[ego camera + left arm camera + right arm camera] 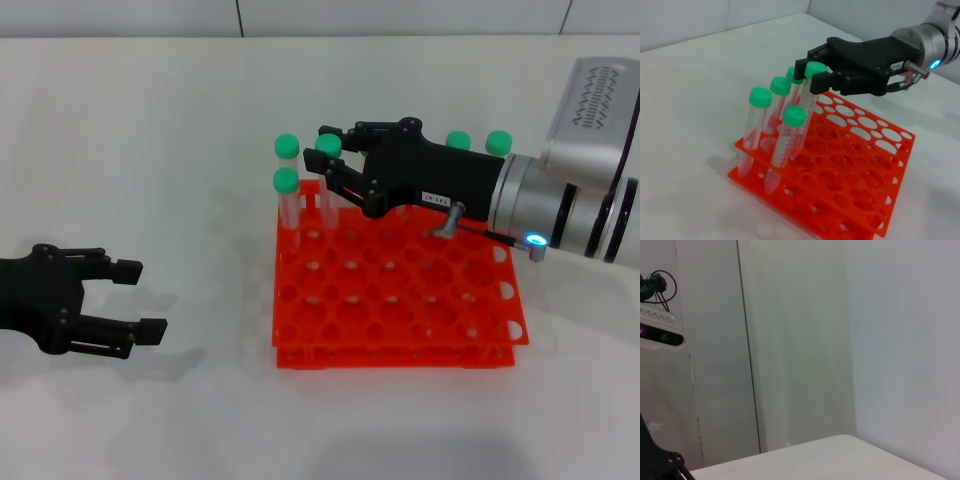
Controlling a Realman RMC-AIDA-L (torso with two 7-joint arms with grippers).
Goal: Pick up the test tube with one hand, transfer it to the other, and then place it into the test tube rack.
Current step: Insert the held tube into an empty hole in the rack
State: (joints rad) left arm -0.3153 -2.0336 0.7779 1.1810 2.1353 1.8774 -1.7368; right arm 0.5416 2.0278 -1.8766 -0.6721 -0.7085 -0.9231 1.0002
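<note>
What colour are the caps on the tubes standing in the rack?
Green caps, clearest in the left wrist view.

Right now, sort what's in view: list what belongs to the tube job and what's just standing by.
Job:
- right gripper, over the rack, fingers around a tube
- held tube
- rack
- left gripper, open, off to the rack's left

Bystanders:
- other tubes in the rack
- table

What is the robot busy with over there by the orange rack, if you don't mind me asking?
The right gripper is reaching over the orange test tube rack, its fingers closed around a green-capped test tube whose lower end hangs free near the far-left corner. Other capped tubes stand in the rack beside it. The left gripper hangs open and empty above the table, off to the rack's left.
</note>
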